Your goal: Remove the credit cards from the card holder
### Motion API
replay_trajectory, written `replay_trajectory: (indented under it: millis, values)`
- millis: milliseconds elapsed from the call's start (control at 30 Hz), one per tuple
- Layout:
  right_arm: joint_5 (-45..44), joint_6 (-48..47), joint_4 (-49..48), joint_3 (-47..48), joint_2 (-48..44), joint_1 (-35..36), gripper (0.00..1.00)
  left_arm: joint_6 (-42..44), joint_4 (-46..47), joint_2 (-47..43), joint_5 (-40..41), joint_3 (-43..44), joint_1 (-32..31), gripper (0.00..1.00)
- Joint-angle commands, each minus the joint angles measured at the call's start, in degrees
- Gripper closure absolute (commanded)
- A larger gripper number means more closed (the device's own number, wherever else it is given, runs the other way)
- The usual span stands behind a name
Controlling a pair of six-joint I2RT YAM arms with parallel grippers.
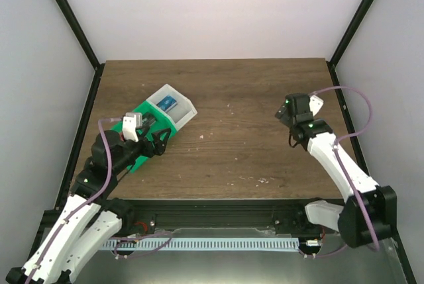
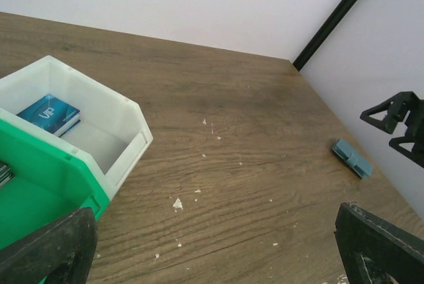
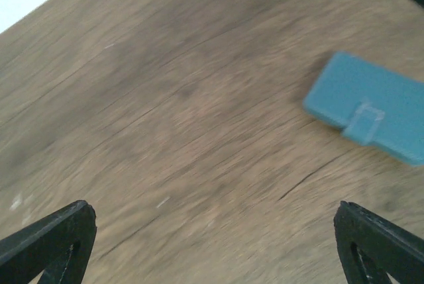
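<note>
The holder (image 3: 371,108) lies flat and folded shut on the bench (image 1: 238,158), well apart from the tray (image 2: 136,140), far off to the tray's right near the side wall. In both wrist views its long axis runs slantwise, from upper left down to lower right. A small tab sits midway along one long edge. The left pincer (image 2: 213,231) is spread wide and holds nothing. It hangs over the tray's green end, looking past the white compartment, where a blue card (image 2: 50,113) lies. The right pincer (image 3: 212,224) is also spread wide and empty. It hovers far to the tray's right over bare wood, with the holder just ahead of its right finger.
</note>
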State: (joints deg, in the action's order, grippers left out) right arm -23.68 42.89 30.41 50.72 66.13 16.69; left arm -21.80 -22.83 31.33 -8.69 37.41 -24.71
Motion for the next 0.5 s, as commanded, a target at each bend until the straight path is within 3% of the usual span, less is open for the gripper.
replay_trajectory:
  millis: [0, 200, 467]
  values:
    - [-3.13, -1.48, -3.35, 2.79, 4.65, -8.12, 0.0, 1.52, 0.92, -0.55, -1.45, -0.23, 0.33, 0.0]
    - [1.14, -5.14, -10.66, 1.96, 11.63, -17.85, 0.0, 1.61, 1.52, -2.42, -1.8, -1.0, 0.28, 0.0]
    - [5.54, -6.01, -12.27, 3.16, 22.69, -29.2, 0.0, 1.94, 2.17, -3.61, -2.07, -1.59, 0.27, 0.0]
